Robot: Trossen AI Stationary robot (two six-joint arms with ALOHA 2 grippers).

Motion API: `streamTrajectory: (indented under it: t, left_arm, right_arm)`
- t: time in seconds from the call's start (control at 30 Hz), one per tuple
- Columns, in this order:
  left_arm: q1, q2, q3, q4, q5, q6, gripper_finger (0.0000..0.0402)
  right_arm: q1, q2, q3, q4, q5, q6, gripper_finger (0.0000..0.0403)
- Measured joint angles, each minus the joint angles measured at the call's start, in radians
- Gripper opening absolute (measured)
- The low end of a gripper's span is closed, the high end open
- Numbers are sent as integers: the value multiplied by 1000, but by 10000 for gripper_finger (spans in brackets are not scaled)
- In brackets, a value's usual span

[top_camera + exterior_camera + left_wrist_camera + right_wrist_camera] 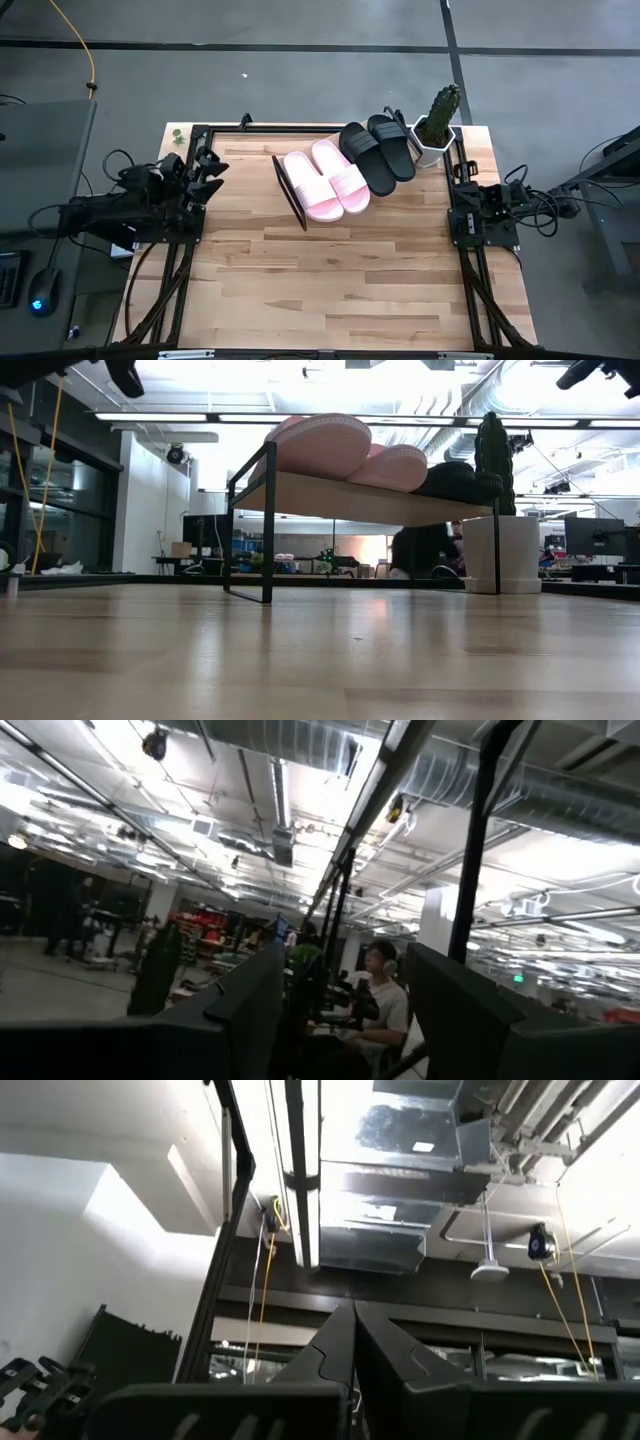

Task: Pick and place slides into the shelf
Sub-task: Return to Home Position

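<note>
You're homing now: L hand (207, 168) hanging released, R hand (354, 1318) clenched, empty; slides (335, 180) sitting on shelf (380, 502) between them. Nxt: just parking.

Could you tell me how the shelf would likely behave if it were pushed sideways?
The shelf stands on thin dark end frames, so it would probably skid or rock easily. The slides lie loose on top, so they might shift or fall.
</note>
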Motion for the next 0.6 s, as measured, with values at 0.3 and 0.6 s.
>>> streamTrajectory:
  t: [0.3, 0.6]
  left_arm:
    - [0, 1, -131, 162, 63, -23, 159]
    - [0, 0, -187, 228, 150, -24, 129]
  right_arm:
    - [0, 3, 0, -26, -6, 16, 0]
    - [0, 3, 0, -50, -4, 16, 0]
